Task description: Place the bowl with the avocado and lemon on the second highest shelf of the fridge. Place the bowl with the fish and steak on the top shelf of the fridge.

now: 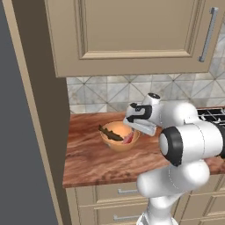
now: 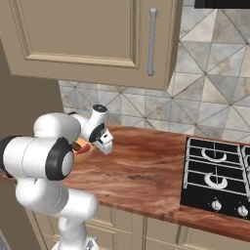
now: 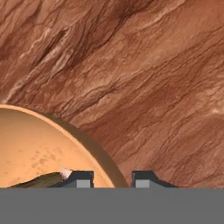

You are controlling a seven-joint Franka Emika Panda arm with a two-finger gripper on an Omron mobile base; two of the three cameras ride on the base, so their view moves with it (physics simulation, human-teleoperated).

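Observation:
The bowl with the fish and steak (image 1: 117, 137) is orange-tan and stands on the wooden counter (image 1: 92, 162) near its left end. A dark fish (image 1: 110, 134) and the red-pink steak (image 1: 128, 139) lie inside it. My gripper (image 1: 137, 131) reaches down onto the bowl's right rim. In the hand view the gripper (image 3: 113, 180) straddles that rim, one fingertip (image 3: 81, 179) inside the bowl (image 3: 39, 148) and the other outside, both pressed close to the wall. The right base view has the bowl (image 2: 86, 150) peeking out behind my arm. The bowl with the avocado and lemon and the fridge are out of view.
A black stove (image 2: 217, 171) sits on the counter to the right. Beige upper cabinets (image 1: 132, 35) hang above, and drawers (image 1: 116, 191) run below the counter's front edge. A tall beige panel and a dark grey surface (image 1: 17, 132) close off the left side.

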